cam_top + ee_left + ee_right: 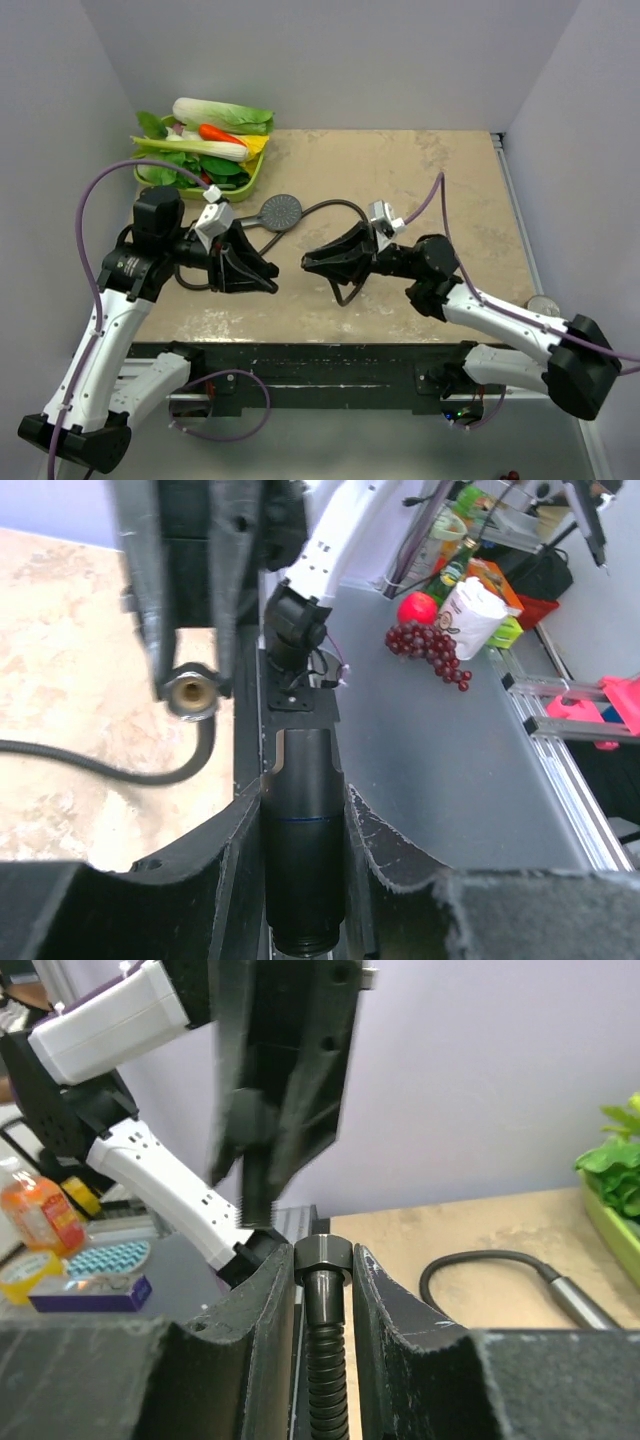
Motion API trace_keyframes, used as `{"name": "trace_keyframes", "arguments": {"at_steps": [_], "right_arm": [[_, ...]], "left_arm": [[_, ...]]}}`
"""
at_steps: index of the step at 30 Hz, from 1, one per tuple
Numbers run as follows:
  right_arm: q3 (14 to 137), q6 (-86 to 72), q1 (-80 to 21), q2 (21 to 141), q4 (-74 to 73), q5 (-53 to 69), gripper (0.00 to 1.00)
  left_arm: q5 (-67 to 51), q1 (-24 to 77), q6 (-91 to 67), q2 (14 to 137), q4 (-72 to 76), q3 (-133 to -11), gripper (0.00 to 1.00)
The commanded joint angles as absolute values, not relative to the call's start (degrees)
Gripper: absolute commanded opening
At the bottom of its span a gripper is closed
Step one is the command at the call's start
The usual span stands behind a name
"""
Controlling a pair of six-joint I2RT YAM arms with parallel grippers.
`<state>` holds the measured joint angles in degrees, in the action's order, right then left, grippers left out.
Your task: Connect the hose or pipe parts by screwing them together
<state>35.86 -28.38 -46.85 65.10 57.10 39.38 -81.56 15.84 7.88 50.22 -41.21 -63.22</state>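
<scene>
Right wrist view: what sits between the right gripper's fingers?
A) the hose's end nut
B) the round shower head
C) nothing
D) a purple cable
A: the right gripper is closed on the hex end nut, with the ribbed hose running down between its fingers.

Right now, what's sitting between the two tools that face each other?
Nothing. In the top view, only a short bare stretch of table separates the left tool, gripping a black pipe piece, from the right tool, gripping the hose nut.
</scene>
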Motion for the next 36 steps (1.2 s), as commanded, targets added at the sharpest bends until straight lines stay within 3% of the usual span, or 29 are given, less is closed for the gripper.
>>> {"name": "trace_keyframes", "arguments": {"at_steps": [1,4,13,22,36], "right_arm": [[39.01,-7.76,-53.86,55.64,33.12,27.03,0.00],[41.48,2.25,-59.84,54.84,24.88,16.66,0.00],[45.09,17.13,-74.79,56.17,19.25,-7.81,0.00],[41.40,21.51,-81.02,51.68,27.15,-19.94,0.00],[46.84,50.94,-94.83,63.71,44.90,-42.70,0.00]], "left_arm": [[-75.96,16.00,-6.13,49.57,-29.20,-64.26,0.00],[-71.99,16.00,-21.29,48.17,-20.07,-59.87,0.00],[-72.51,15.56,-61.03,48.08,20.88,-48.79,0.00],[-71.37,14.68,-75.82,54.04,36.28,-51.67,0.00],[-66.97,14.59,-68.04,53.70,12.16,-60.99,0.00]]}}
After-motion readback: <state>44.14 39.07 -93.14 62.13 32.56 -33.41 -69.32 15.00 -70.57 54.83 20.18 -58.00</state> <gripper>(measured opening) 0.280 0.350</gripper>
